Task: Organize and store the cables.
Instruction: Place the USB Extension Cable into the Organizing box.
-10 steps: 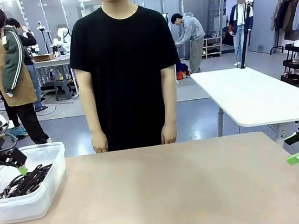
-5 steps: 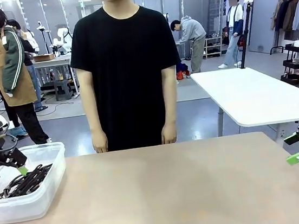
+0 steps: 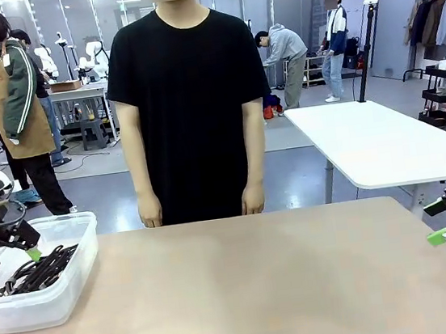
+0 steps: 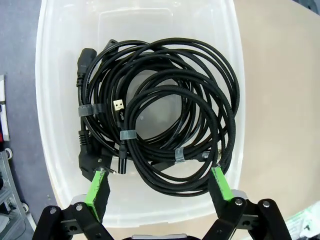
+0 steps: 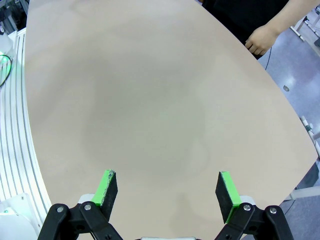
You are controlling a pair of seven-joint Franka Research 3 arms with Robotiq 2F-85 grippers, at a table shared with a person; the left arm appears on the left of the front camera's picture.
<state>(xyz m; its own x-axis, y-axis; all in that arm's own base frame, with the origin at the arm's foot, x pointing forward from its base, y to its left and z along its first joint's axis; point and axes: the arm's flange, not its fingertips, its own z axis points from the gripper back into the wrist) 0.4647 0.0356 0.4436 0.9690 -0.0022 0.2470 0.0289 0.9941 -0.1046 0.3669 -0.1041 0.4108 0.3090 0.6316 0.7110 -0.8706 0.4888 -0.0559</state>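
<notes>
Beige table [image 3: 254,285] bare across middle; clear plastic bin [image 3: 73,271] at its left edge; person in black T-shirt [image 3: 190,98] behind far edge; white table [image 3: 375,144] beyond.

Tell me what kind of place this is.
Likely a robotics lab or workshop: a tan table holding a clear bin of coiled cables, other white tables, and people working at benches behind.

cables [image 4: 165,125] overlap, lower coils hidden; bin [image 4: 45,100] far rim cut off by wrist view's top edge.
</notes>
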